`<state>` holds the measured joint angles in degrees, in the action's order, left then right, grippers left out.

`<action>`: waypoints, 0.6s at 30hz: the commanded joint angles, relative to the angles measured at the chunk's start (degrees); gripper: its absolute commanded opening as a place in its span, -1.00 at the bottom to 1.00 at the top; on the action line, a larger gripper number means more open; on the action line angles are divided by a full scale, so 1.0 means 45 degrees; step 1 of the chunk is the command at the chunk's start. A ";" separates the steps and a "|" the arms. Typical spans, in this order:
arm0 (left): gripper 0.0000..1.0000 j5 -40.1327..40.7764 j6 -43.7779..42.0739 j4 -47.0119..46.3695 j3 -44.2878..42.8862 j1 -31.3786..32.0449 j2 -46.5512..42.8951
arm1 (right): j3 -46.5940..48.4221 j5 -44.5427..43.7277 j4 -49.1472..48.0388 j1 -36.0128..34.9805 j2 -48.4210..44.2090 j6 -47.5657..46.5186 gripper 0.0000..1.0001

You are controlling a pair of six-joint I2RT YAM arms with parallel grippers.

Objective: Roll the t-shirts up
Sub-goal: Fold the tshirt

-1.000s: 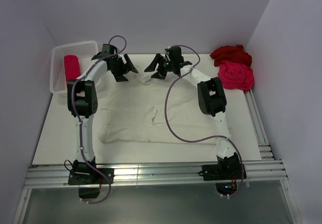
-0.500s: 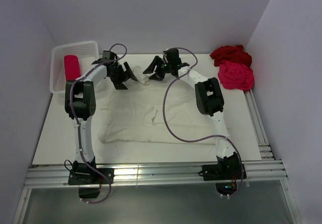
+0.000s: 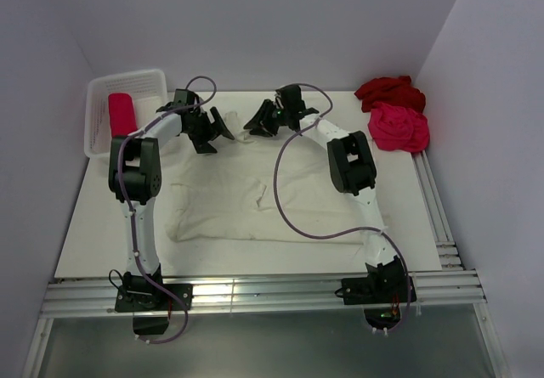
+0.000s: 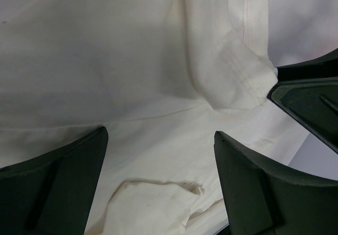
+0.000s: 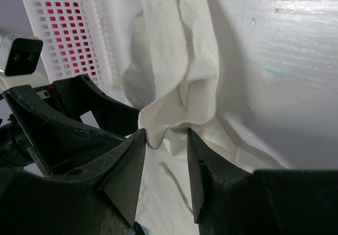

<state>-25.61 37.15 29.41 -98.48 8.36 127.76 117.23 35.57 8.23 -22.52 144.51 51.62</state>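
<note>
I have the cream-white t-shirt (image 3: pixel 225 200) spread over the middle of the bench (image 3: pixel 98 225), crumpled rather than flat, with its far edge bunched up between the two arms. Both arms reach to that far edge and face each other across the bunched cloth.

The left gripper (image 4: pixel 160 134) hangs over the cream cloth with its jaws wide apart. A stitched hem runs up just beyond them and nothing is caught between them.

The right gripper (image 5: pixel 166 132) is low at the same edge. Its jaws are drawn in narrow, one to either side of a raised fold of the cream cloth that stands up between the tips. I cannot tell whether they pinch the fold or only bracket it. In the right wrist view the left gripper's dark fingers sit just beside that fold.

The white mesh basket (image 3: pixel 127 79) is at the far left corner, and the pink-red roll (image 3: pixel 121 113) lies inside it. At the far right corner, well apart from the arms, the dark red t-shirt (image 3: pixel 389 92) is heaped against the wall, and the hot pink t-shirt (image 3: pixel 398 128) is heaped just in front of it, touching it
</note>
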 commanded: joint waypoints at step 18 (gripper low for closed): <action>0.73 0.0612 -0.0403 0.0476 0.0028 0.0037 0.0377 | 0.0318 0.0065 -0.2491 0.1098 0.0154 0.1830 -1.00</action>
<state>-25.34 37.08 29.52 -98.48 8.34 127.98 118.80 36.86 0.84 -20.12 146.85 58.81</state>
